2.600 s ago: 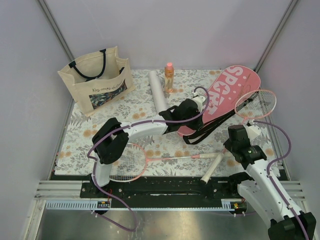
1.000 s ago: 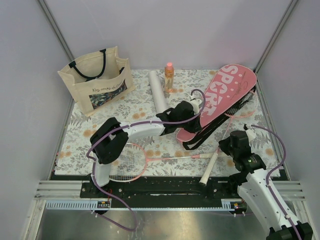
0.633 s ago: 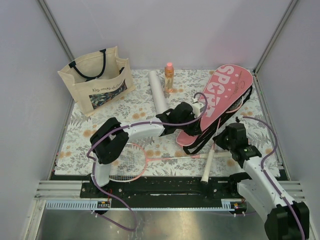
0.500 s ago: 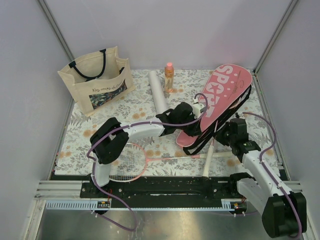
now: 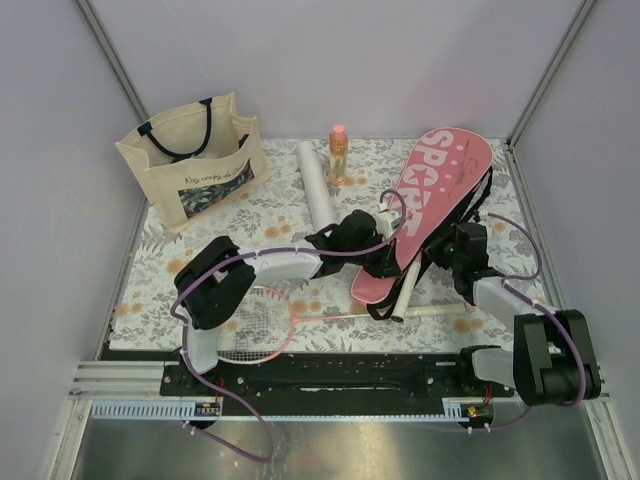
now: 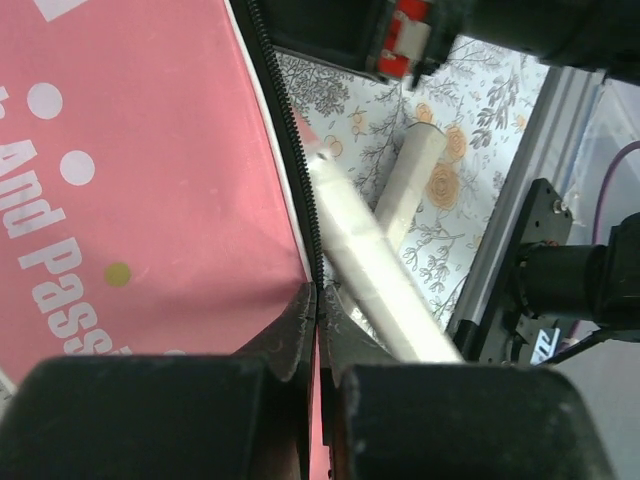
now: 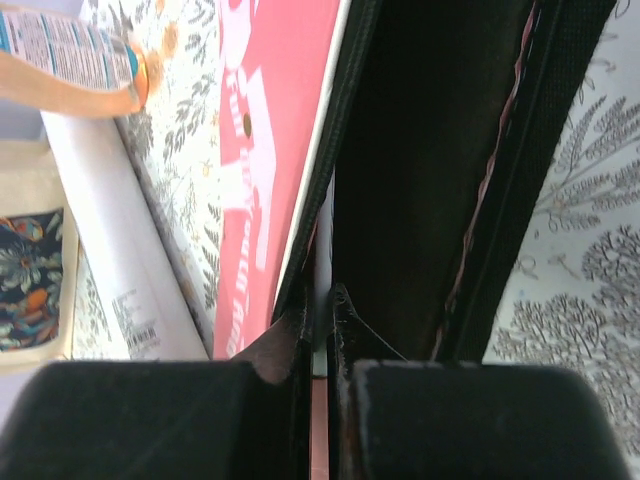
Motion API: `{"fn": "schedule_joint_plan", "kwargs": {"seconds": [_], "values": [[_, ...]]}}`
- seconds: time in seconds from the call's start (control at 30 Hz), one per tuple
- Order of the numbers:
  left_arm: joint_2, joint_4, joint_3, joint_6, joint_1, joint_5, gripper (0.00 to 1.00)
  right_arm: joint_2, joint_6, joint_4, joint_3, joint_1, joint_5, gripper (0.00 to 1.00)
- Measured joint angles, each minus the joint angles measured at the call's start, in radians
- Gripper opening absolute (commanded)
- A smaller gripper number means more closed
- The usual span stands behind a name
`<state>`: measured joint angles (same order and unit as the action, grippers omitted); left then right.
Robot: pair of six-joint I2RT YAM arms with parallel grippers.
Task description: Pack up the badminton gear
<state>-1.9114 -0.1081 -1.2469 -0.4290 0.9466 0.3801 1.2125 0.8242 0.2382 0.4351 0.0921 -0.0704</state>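
over on the right side of the table (image 5: pixel 160 265), your pink cover (image 5: pixel 440 175) sits slanted, wide end toward the back wall, narrow end toward the front. left gripper (image 5: pixel 384 262) is clamped tight on the cover's zip edge near the narrow end. right gripper (image 5: pixel 441 252) is pinched closed too, at the open seam on sth thin and pale, can't tell if it's a shaft or just the edge. one white handle (image 5: pixel 407 297) pokes out the cover's low end. 2nd racket (image 5: pixel 262 318) lies flat near the front, white tube (image 5: pixel 320 185) beside the orange bottle (image 5: pixel 339 155), tote bag (image 5: pixel 190 160) back left.
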Motion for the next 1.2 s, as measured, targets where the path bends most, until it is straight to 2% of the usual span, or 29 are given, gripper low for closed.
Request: {"fn": "schedule_joint_plan", "kwargs": {"seconds": [0.53,0.93,0.97,1.07,1.13,1.2], "values": [[0.031,-0.090,0.035,-0.128,-0.013,0.021,0.00,0.351,0.139,0.492,-0.009,0.000,0.109,0.00],[0.014,-0.150,0.063,-0.174,-0.023,-0.003,0.00,0.522,0.246,0.605,0.051,0.042,0.136,0.00],[0.006,-0.150,0.063,-0.175,-0.023,-0.004,0.00,0.533,0.256,0.610,0.055,0.050,0.144,0.03],[-0.010,-0.149,0.063,-0.175,-0.023,-0.016,0.02,0.554,0.275,0.616,0.061,0.064,0.171,0.27],[-0.010,-0.141,0.063,-0.173,-0.023,-0.027,0.14,0.558,0.288,0.605,0.070,0.068,0.185,0.38],[-0.010,-0.133,0.063,-0.169,-0.022,-0.033,0.27,0.559,0.293,0.591,0.085,0.066,0.203,0.45]]}}
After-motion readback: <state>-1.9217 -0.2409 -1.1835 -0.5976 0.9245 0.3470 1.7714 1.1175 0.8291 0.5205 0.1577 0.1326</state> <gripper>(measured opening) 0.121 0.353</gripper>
